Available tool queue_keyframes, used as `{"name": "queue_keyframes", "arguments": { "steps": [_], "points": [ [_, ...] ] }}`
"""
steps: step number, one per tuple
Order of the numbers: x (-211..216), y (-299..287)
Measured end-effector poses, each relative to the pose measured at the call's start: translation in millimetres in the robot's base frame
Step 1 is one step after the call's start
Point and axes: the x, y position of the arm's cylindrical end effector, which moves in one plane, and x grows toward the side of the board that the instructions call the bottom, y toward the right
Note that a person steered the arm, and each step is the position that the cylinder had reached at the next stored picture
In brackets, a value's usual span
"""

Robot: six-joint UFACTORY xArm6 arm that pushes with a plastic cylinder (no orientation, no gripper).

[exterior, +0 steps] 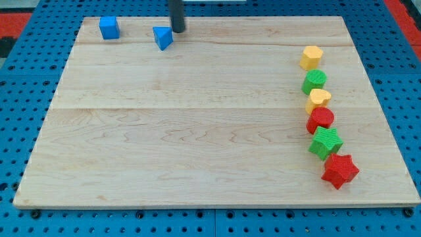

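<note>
My tip [178,30] rests on the wooden board near the view's top, just right of a blue triangular block [162,37]; whether they touch I cannot tell. A blue cube [109,27] sits further left near the top-left corner. Down the board's right side runs a curved column of blocks: a yellow pentagon-like block [312,57], a green round block [314,81], a yellow heart-like block [318,99], a red round block [321,120], a green star [326,143] and a red star [340,170]. All of these lie far from my tip.
The light wooden board [197,131] lies on a blue perforated surface [20,118]. Red patches [13,26] show at the view's top corners. The rod comes down from the view's top edge.
</note>
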Motion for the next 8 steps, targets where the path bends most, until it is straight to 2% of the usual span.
{"name": "queue_keyframes", "arguments": {
  "steps": [1,2,3,4,8],
  "points": [
    [23,-8],
    [19,-98],
    [15,-124],
    [15,-106],
    [15,-102]
  ]
}}
